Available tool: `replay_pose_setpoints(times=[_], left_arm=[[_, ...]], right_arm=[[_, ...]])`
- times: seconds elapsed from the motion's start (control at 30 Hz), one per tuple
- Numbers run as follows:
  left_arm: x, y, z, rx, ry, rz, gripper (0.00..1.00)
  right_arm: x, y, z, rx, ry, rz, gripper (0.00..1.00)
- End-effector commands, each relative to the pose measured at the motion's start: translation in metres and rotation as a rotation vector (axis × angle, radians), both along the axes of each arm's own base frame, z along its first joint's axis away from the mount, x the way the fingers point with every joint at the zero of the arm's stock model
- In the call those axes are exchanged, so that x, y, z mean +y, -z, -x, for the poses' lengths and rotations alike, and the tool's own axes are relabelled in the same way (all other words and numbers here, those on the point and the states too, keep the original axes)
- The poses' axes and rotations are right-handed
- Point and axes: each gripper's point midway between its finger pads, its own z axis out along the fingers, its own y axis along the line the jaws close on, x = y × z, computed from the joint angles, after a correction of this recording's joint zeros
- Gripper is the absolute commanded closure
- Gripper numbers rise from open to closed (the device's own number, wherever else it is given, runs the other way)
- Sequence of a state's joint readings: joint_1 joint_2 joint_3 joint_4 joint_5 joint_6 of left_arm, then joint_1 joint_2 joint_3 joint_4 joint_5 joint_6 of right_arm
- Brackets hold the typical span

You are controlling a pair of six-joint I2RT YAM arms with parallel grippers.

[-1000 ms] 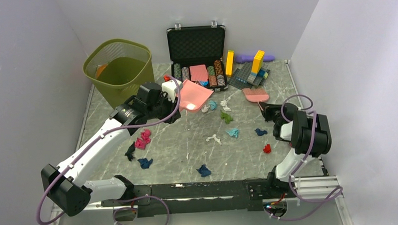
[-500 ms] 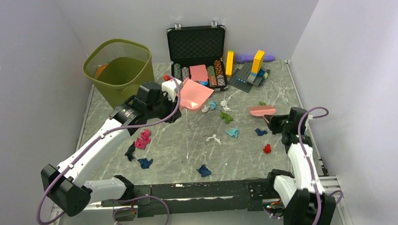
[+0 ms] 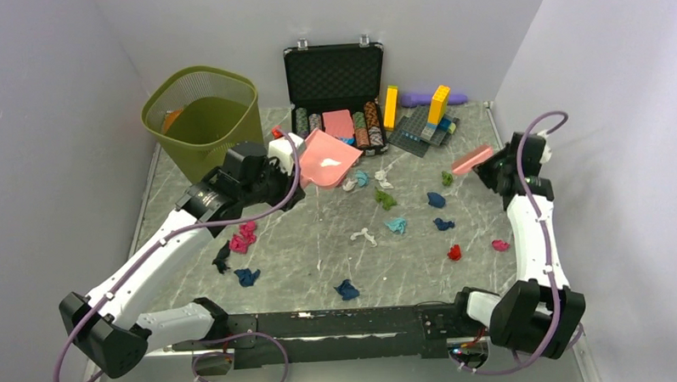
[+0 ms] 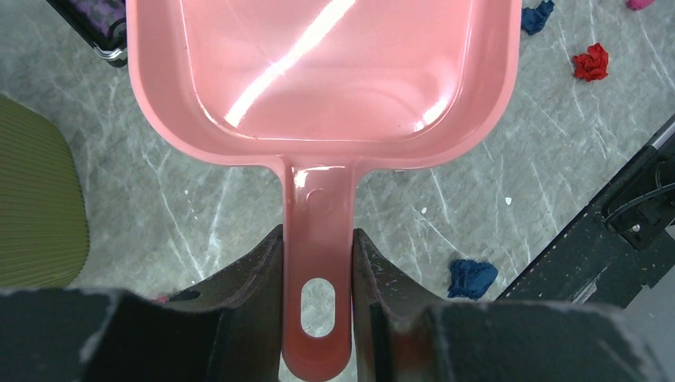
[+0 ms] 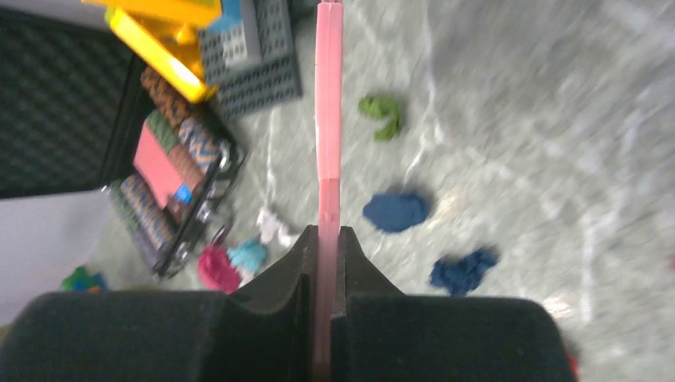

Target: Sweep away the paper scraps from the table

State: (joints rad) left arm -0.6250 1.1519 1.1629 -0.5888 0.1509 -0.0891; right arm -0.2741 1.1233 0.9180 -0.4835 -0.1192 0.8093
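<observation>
Paper scraps lie scattered over the table (image 3: 320,259): magenta (image 3: 243,237), dark blue (image 3: 347,289), red (image 3: 454,252), teal (image 3: 396,225), green (image 3: 385,199) and white (image 3: 364,236). My left gripper (image 3: 290,157) is shut on the handle of a pink dustpan (image 3: 330,157) and holds it tilted above the table's far middle. In the left wrist view the gripper (image 4: 317,247) clamps the handle and the pan (image 4: 318,72) is empty. My right gripper (image 3: 490,170) is shut on a pink brush (image 3: 472,160), raised at the far right. It shows edge-on in the right wrist view (image 5: 329,95).
An olive mesh bin (image 3: 203,119) stands at the back left. An open black case with poker chips (image 3: 335,89) and yellow and blue toy bricks (image 3: 426,116) stand at the back. A black rail (image 3: 340,323) runs along the near edge.
My right arm has swung up and out to the far right, lifting the brush off the table. A dark blue and a magenta scrap now show on the right. The dustpan tilted slightly.
</observation>
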Motion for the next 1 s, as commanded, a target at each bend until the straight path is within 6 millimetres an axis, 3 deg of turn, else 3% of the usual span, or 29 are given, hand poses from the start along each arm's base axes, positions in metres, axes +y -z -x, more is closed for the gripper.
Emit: replay_pose_setpoints(times=[0.0, 0.13, 0.27, 0.4, 0.57, 0.8, 0.97], left_arm=[[0.009, -0.011, 0.0, -0.06, -0.009, -0.004, 1.0], [0.007, -0.013, 0.002, -0.063, 0.009, 0.003, 1.0], [0.008, -0.01, 0.003, -0.067, 0.023, -0.016, 1.0], [0.007, -0.002, 0.006, -0.083, 0.027, 0.012, 1.0], [-0.003, 0.008, 0.016, -0.045, 0.067, 0.068, 1.0], [-0.003, 0.003, 0.018, -0.043, 0.049, 0.101, 1.0], [-0.003, 0.003, 0.02, -0.024, 0.049, 0.099, 1.0]], right_arm=[[-0.055, -0.035, 0.009, 0.078, 0.079, 0.328, 1.0], [-0.071, -0.048, -0.002, 0.07, 0.099, 0.422, 1.0], [-0.106, -0.045, 0.007, 0.316, 0.155, 0.617, 1.0], [-0.112, -0.041, 0.016, 0.561, 0.132, 0.772, 1.0], [-0.126, -0.018, 0.067, 0.965, 0.181, 0.913, 1.0], [-0.091, 0.027, 0.097, 1.159, 0.041, 0.863, 1.0], [-0.036, 0.06, 0.1, 1.217, -0.178, 0.786, 1.0]])
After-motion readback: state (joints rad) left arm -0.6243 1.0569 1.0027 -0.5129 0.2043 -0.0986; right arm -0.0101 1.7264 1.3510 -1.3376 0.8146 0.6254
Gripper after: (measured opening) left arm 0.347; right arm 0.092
